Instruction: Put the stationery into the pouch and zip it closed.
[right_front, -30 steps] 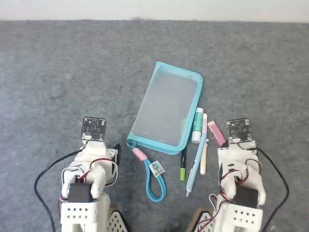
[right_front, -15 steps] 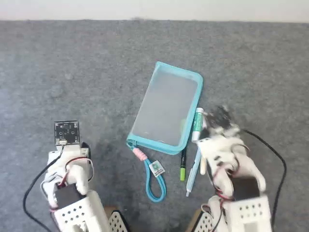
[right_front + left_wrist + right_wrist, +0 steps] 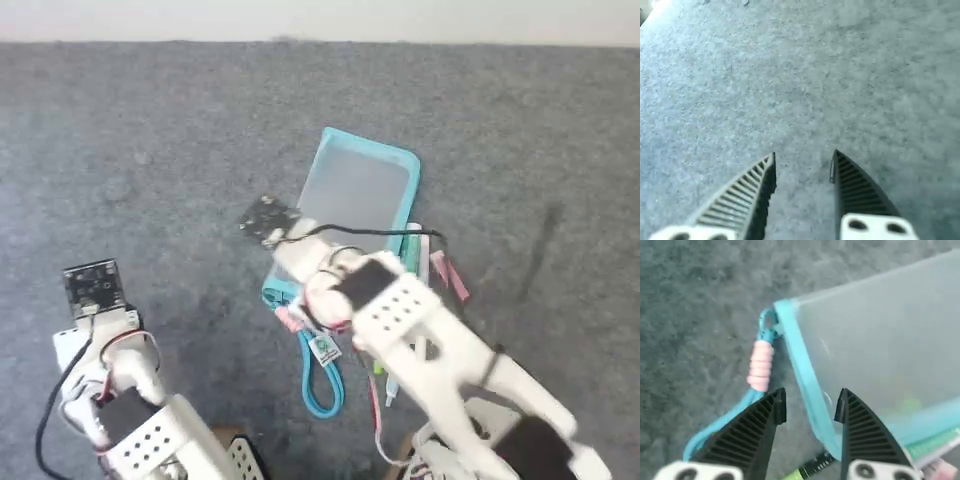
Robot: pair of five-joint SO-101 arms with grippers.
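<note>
The teal-edged clear pouch (image 3: 360, 190) lies flat on the grey carpet. My right gripper (image 3: 810, 400) hangs open just above the pouch's (image 3: 880, 345) near corner, its fingers either side of the teal edge (image 3: 805, 385), beside the pink beads (image 3: 761, 365) of the zipper strap. The right arm (image 3: 400, 310) reaches across the pouch's near end and hides part of the stationery. A green-and-white glue stick (image 3: 411, 243), a cream pen (image 3: 424, 252) and a pink eraser (image 3: 448, 276) lie along the pouch's right side. My left gripper (image 3: 802, 162) is open over bare carpet.
The blue wrist strap (image 3: 320, 385) loops toward the near edge from the pouch's corner. The left arm (image 3: 110, 370) stands at the near left, well away from the pouch. A green marker tip (image 3: 812, 467) lies by the right gripper's fingers.
The right arm has swung left from beside the pens across the pouch's near end to its zipper corner. The left arm has shifted further left and nearer the front edge.
</note>
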